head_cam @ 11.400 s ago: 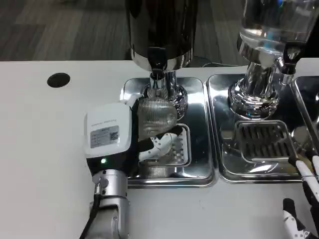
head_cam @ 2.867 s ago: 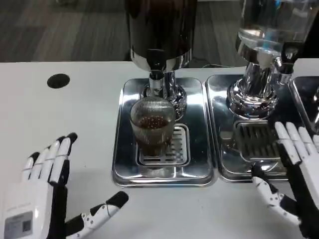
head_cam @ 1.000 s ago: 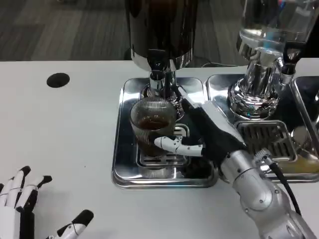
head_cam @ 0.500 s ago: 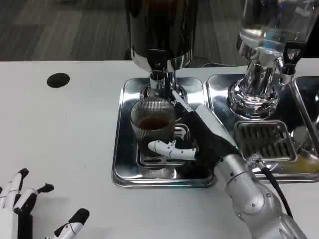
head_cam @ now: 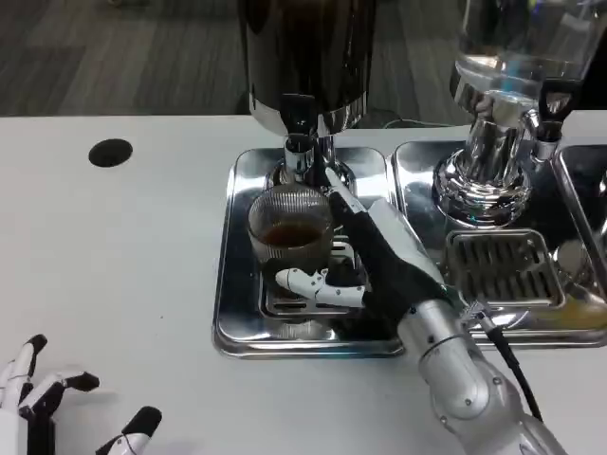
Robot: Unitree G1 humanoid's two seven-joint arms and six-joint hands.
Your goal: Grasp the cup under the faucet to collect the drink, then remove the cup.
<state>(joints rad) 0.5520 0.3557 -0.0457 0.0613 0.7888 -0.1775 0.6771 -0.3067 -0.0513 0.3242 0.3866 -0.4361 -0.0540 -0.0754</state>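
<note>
Now the right hand (head_cam: 365,261) wraps its fingers and thumb around the filled cup (head_cam: 290,237).

Beyond the white table (head_cam: 123,237) (one round hole (head_cam: 111,153)) lies dark flooring (head_cam: 114,57), possibly carpet.

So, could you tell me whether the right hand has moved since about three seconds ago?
Yes. The right hand has moved left, from in front of the right tray onto the left tray, and now wraps the cup.
</note>
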